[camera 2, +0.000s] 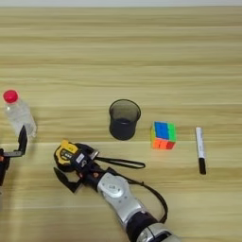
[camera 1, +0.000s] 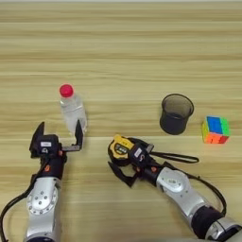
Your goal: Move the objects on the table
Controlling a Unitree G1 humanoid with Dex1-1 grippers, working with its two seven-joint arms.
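Objects on the desk point(camera 1: 142, 42), five in all, each standing or lying apart from the others. Small clear bottle with red cap point(camera 1: 72, 108), upright at the near left; yellow-black tape measure point(camera 1: 120, 148) near the middle, its black strap point(camera 1: 175, 157) trailing right; dark translucent cup point(camera 1: 176, 113), upright and apparently empty, right of centre; multicolour puzzle cube point(camera 1: 215, 130) just right of the cup; white-black pen point(camera 2: 200, 150) lying farthest right, seen in the right eye view only. Left hand point(camera 1: 57, 134), fingers spread and released, holds nothing; one finger stands just beside the bottle's base, the bottle outside the gap. Right hand point(camera 1: 124, 164), fingers apart, is at the tape measure: one finger lies against its casing, the other near-side and clear, so nothing is clasped. Judged progress: early. No object is lifted or gathered; the left hand is still and the right hand is moving by the tape measure, with bottle and tape measure the likely first picks and cup, cube and pen untouched.
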